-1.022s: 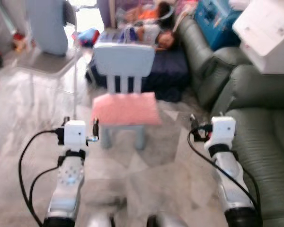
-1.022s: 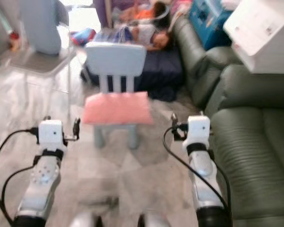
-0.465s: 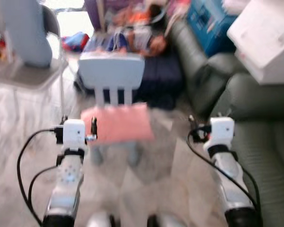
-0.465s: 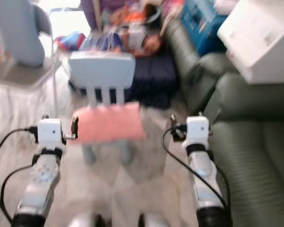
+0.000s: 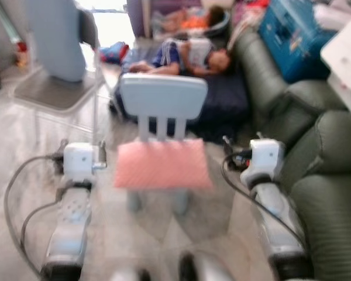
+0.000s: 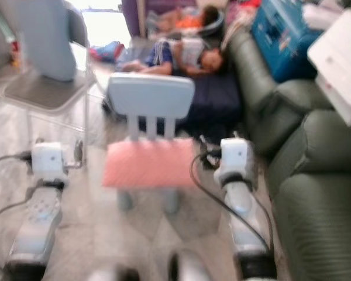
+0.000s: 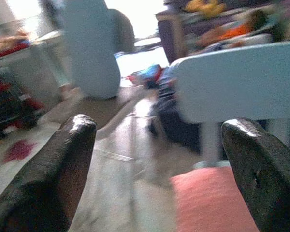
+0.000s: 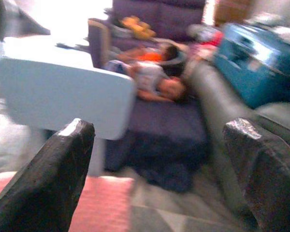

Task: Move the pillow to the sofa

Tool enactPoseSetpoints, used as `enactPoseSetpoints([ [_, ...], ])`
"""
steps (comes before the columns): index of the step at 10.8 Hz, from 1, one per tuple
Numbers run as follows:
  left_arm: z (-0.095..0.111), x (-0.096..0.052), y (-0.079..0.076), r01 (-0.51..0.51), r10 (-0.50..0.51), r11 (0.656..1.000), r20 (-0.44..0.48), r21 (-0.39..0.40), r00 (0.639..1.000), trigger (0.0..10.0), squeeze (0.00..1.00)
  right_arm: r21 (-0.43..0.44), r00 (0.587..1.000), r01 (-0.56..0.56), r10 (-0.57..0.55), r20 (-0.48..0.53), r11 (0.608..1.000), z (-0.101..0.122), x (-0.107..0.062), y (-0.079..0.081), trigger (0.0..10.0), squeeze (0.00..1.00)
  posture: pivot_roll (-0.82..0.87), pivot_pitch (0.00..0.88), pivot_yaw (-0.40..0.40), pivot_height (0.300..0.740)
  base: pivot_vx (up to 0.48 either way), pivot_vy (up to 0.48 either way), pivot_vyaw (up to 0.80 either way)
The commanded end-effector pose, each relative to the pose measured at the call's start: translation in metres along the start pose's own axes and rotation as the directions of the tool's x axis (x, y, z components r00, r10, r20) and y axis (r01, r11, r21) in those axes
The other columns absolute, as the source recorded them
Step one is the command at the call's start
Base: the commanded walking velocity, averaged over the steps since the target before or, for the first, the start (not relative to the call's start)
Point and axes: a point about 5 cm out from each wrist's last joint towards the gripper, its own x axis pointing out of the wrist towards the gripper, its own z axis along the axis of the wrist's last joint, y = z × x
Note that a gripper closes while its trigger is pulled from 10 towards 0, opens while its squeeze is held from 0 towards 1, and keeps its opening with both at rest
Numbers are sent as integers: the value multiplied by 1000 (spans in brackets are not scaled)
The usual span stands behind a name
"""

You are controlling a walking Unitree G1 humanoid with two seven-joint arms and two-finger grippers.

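The pink pillow (image 5: 162, 164) lies flat on the seat of a small pale-blue chair (image 5: 163, 98), its front edge overhanging the seat toward the robot. The left gripper (image 7: 154, 159) is held out at the pillow's left edge, fingers spread wide apart and clamped on nothing; in its wrist view the pillow's near corner sits low between the two black fingers (image 7: 48, 179), apart from both. The right gripper (image 8: 159, 164) is held out at the pillow's right edge, also spread wide with nothing between its fingers, and the pillow's edge shows beside one finger (image 8: 43, 179) without visible contact. In the head views, which are blurred, the left arm (image 5: 76, 193) and right arm (image 5: 266, 181) flank the chair, with the pillow between them.

Beyond the pillow rises the chair's slatted backrest. Bare marble floor (image 5: 23, 140) lies open to the left of the chair and in front of it. Just to the right of the right arm stands the dark green sofa (image 5: 333, 193), its rounded arm near the wrist and its seat cushion open. A white box (image 5: 348, 58) and a blue case (image 5: 301, 35) rest further along the sofa. Behind the chair a person (image 5: 187, 55) lies on a dark mattress (image 5: 222, 99). A grey folding chair (image 5: 55, 88) stands further back to the left.
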Motion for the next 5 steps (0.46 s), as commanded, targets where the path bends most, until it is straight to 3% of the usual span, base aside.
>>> enactPoseSetpoints([
  [1,2,1,7,-18,18,1000,10,18,1000,10000,0,15,1000,5,-5,21,1000,5,2,2,10000,0,-8,106,-44,740,356,0,0],
  [5,5,-2,-5,59,-58,998,30,-13,998,10000,0,31,1000,5,-5,8,1000,3,3,4,10000,0,-7,105,-45,740,0,0,0],
])
